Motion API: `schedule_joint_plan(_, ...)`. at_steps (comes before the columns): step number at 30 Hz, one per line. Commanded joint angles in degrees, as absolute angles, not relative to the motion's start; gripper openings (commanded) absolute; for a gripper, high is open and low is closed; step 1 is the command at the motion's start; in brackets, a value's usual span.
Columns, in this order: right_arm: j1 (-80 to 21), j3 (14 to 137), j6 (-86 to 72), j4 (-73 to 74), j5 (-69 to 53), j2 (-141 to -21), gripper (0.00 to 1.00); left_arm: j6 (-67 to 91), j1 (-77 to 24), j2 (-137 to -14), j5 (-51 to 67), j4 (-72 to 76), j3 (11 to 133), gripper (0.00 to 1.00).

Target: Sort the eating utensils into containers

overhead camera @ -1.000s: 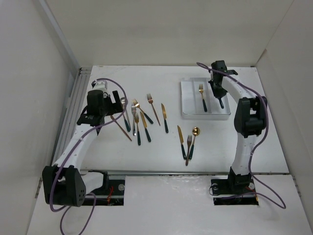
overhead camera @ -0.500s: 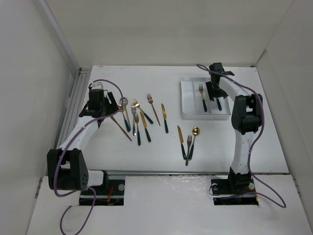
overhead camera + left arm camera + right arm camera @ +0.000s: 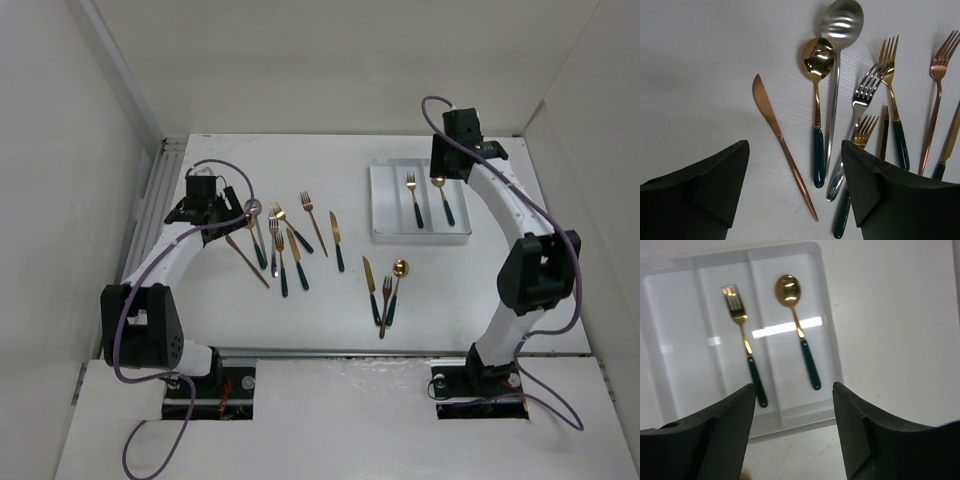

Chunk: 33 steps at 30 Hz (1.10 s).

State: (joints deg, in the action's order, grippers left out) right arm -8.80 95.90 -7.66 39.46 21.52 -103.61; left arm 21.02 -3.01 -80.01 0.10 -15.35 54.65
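Observation:
Several eating utensils (image 3: pixel 282 245) lie loose at the table's left: forks, spoons and a copper knife (image 3: pixel 782 145) with gold, copper or silver heads. My left gripper (image 3: pixel 228 203) hovers open over them; the copper knife's handle end lies between its fingers (image 3: pixel 715 180), with a gold spoon (image 3: pixel 816 90) and a silver spoon (image 3: pixel 839 55) beside it. The white tray (image 3: pixel 385 205) holds a gold fork (image 3: pixel 742 347) in its middle container and a gold spoon (image 3: pixel 797 330) in its right one. My right gripper (image 3: pixel 448 168) hangs open and empty above the tray's far right end.
A knife (image 3: pixel 338 240) lies alone mid-table. A knife, fork and spoon (image 3: pixel 385 290) lie together in front of the tray. White walls enclose the table on three sides, and a ribbed rail (image 3: pixel 150 205) runs along the left edge.
My right gripper opened, left the gold spoon in the tray's right compartment, then rose and drew back to the right. My left gripper moved down toward the loose utensils.

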Motion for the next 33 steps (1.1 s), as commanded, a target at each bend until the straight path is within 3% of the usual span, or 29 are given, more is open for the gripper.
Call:
schedule_joint_plan(1, -14.0, 92.4, -12.0, 36.6, 20.2, -99.2, 0.69, 25.9, -3.9, -83.2, 1.2, -21.3, 59.4, 0.72)
schedule_joint_plan(9, -21.5, 84.2, -14.9, 37.2, 20.6, -90.2, 0.69, 31.2, -11.1, -86.1, 2.3, -27.4, 59.7, 0.72)
schedule_joint_plan(17, -24.6, 77.9, -19.6, 38.8, 22.9, -80.8, 0.69, 36.0, -12.3, -88.9, -5.7, -30.8, 56.7, 0.56)
schedule_joint_plan(26, -25.1, 75.4, -20.3, 39.9, 24.2, -75.1, 0.69, 36.7, -12.8, -90.0, -6.9, -27.1, 53.0, 0.56)
schedule_joint_plan(33, -25.1, 74.9, -19.2, 41.0, 26.1, -73.9, 0.69, 35.7, -12.8, -93.1, -7.4, -24.9, 53.0, 0.46)
